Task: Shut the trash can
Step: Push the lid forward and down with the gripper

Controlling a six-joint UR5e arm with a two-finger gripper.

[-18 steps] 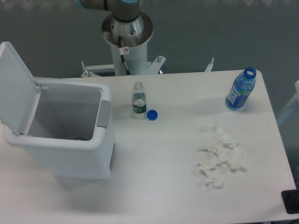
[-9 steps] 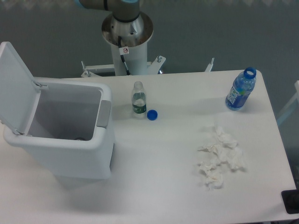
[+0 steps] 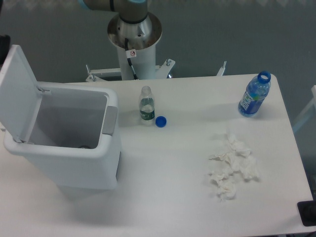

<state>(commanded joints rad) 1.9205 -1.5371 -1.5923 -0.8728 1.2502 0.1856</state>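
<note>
The trash can [image 3: 74, 163] is a large white bin at the table's left. It stands open, its flat lid [image 3: 19, 94] raised upright on the left side and its grey push tab [image 3: 109, 120] on the right rim. A dark part of the gripper [image 3: 4, 45] shows at the frame's left edge, just behind the lid's top corner. Its fingers are cut off by the frame, so open or shut does not show. The arm's base column [image 3: 134, 37] stands behind the table.
A small clear bottle [image 3: 146, 106] stands mid-table with a blue cap [image 3: 160, 121] beside it. A blue-labelled open bottle [image 3: 255, 95] stands at the far right. Crumpled white tissues [image 3: 232, 168] lie at the right front. A dark object [image 3: 308, 213] sits at the bottom right corner.
A dark part of the gripper has come into view at the left edge behind the lid's top. The lid has tipped a little to the right, towards closing; the bin and the other objects have not moved.
</note>
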